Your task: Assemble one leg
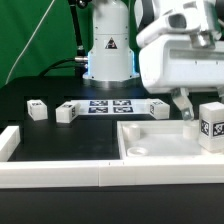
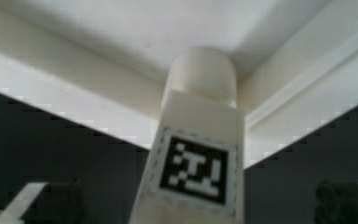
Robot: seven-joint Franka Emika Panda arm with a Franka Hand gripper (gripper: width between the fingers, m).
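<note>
1. black tabletop [image 1: 50,135] fills the front, with a low white barrier [image 1: 60,175] just behind it; the barrier leaves little room to recover anything that slides forward
2. just behind it lies the white tray-like panel [image 1: 128,140], raised rim up. it looks loose on the tabletop, so i judge that a sideways shove from above could skate it off its spot
3. the leg [image 1: 210,125] stands upright inside that panel, close to a corner at the exterior view's right, with its tag facing out. the rim hides its foot, so i cannot tell whether it is seated in a socket
4. the hand [image 2: 190,205] straddles the leg with its jaws spread: in the wrist view its fingers [image 2: 34,200] sit apart from the leg's sides and touch neither. nothing steadies this tall, narrow block
5. the main danger, as i judge it: if one finger meets the leg first on closing, the leg tips or twists out of line. a low finger could also catch the rim and drag the panel
6. further back, two spare legs [image 1: 67,112] lie at the exterior view's left of the marker board [image 1: 108,106] and a third spare leg [image 1: 157,108] at its right, all well apart from the hand
7. farthest off are the robot base [image 1: 108,55] and a green curtain [image 1: 40,40], neither of which matters to the grasp
</note>
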